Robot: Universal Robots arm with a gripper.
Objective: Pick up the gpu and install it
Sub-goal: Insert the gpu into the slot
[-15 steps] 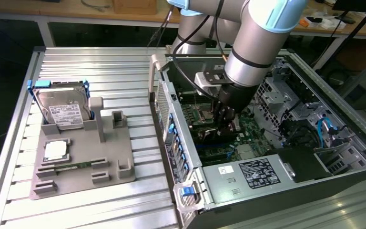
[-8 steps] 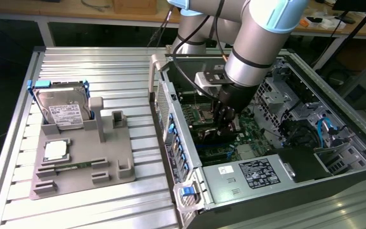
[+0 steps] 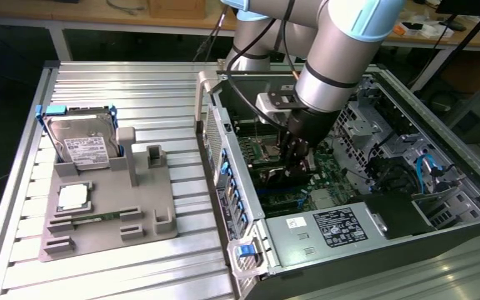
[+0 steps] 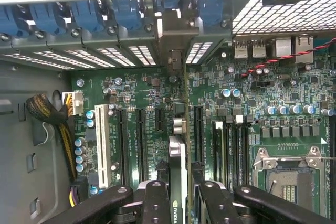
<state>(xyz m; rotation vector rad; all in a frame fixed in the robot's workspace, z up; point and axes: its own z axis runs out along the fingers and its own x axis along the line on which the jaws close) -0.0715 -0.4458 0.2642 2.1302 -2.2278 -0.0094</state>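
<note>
Gpu (image 4: 177, 174) edge-on, long axis along slots (image 4: 140, 140)

Arm (image 3: 340, 56) angled steeply downward, gripper (image 3: 297, 153) pointing down, fingers (image 4: 156, 203) closed on the gpu (image 4: 177, 156)
</note>
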